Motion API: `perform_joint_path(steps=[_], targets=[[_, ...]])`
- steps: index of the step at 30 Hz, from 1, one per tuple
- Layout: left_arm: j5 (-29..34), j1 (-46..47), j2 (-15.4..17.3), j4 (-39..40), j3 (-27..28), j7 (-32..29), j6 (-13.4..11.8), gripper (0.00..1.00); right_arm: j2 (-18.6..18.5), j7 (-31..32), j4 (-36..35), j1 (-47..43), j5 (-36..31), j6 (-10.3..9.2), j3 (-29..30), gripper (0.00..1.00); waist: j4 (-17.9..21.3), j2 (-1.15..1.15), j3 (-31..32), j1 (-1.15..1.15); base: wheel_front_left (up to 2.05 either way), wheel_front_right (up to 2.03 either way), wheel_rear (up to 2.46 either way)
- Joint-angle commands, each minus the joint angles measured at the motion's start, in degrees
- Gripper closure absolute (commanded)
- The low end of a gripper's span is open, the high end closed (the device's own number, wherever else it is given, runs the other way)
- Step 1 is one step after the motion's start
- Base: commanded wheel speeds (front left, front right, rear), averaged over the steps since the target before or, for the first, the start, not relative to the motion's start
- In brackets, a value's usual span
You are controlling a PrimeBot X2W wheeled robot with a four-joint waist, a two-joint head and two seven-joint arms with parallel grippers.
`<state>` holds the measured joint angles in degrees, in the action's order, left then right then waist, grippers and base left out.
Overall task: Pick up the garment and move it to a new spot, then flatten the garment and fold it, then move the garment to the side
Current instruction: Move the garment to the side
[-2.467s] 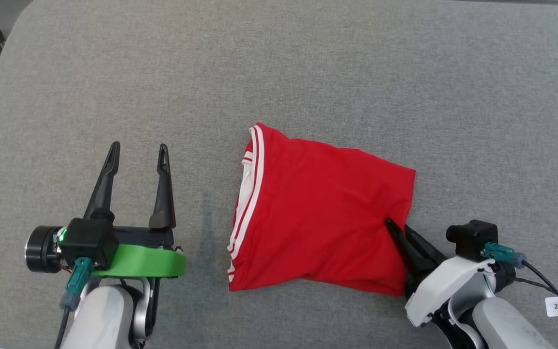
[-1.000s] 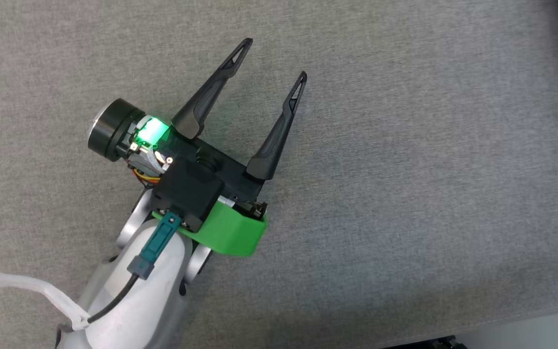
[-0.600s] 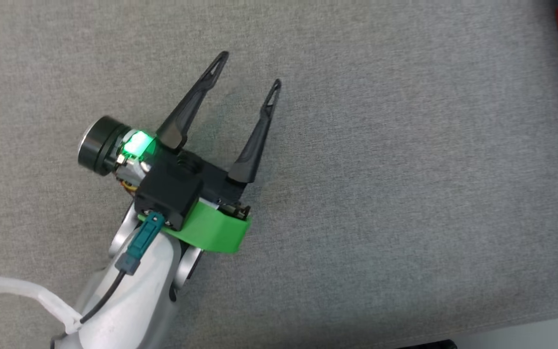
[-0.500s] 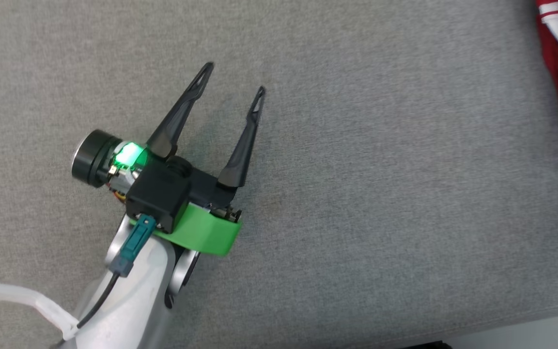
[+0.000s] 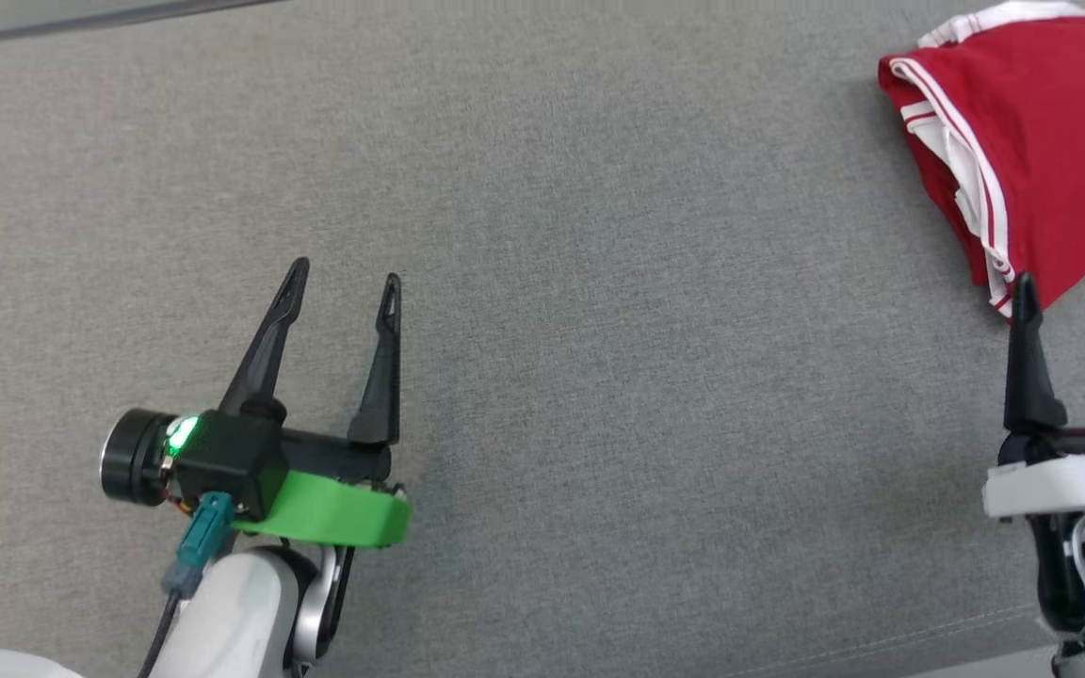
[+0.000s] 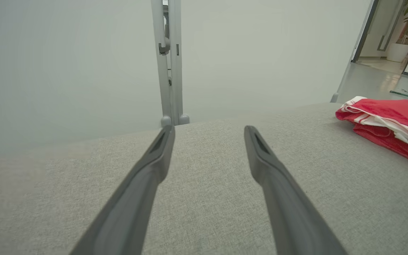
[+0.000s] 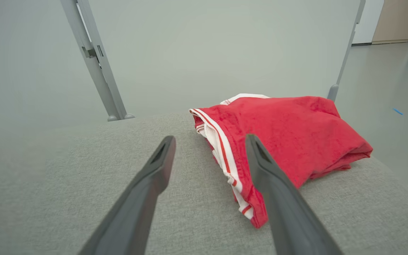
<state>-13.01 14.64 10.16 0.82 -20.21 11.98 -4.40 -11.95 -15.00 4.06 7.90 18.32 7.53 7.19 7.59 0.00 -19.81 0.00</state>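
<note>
Up in the upper right corner of the head view lies the folded red garment with white striped trim, resting on the grey woven fabric surface and running off the right edge of the frame. Its striped edge faces the left of the frame and slants from the upper left down toward the lower right, and the bundle stretches away to the right across that slant.

In the right wrist view the garment sits centre-right. Its trimmed edge is turned to the left and descends toward the bottom of the frame, and its bulk stretches away to the right.

The right gripper rises from the lower right of the head view, released, with its two long dark fingers spread. Its tips stand just beside the garment's lower corner; whether they touch the cloth cannot be told. From its own wrist camera the right gripper shows one finger crossing in front of the garment's near corner.

The left gripper sits at the lower left, well apart from the garment, jaws likewise spread over bare grey fabric. In its wrist view the left gripper points up the frame, and the garment lies at the right edge.
</note>
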Motion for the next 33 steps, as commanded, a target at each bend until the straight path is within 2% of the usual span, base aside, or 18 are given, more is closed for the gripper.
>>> perform_joint_path(steps=[1,9,14,33], targets=[[-0.42,-1.83,0.44,-0.44,0.82,0.38,-0.79,0.0,0.61,-0.2,-1.23,-1.65,-0.39,-0.1,-0.25,0.0,-2.92,0.0,4.51,0.0,0.0,0.0,0.0],[-2.72,-7.66,1.25,-2.69,3.78,1.49,-3.12,0.0,2.38,3.29,-7.29,-7.76,-2.46,-0.11,-2.39,0.0,-8.99,0.0,10.38,0.0,0.0,0.0,0.0],[-3.67,-11.28,1.9,-3.75,5.13,1.86,-3.86,0.0,3.3,6.22,-9.7,-10.93,-3.62,-0.1,-3.6,0.0,-10.87,0.0,13.71,0.0,0.0,0.0,0.0],[-5.04,-18.56,3.06,-5.77,4.03,1.1,-4.19,0.0,4.93,10.82,-14.62,-20.73,-5.07,-0.1,-5.06,0.0,-9.58,0.0,20.99,0.0,0.0,0.0,0.0]])
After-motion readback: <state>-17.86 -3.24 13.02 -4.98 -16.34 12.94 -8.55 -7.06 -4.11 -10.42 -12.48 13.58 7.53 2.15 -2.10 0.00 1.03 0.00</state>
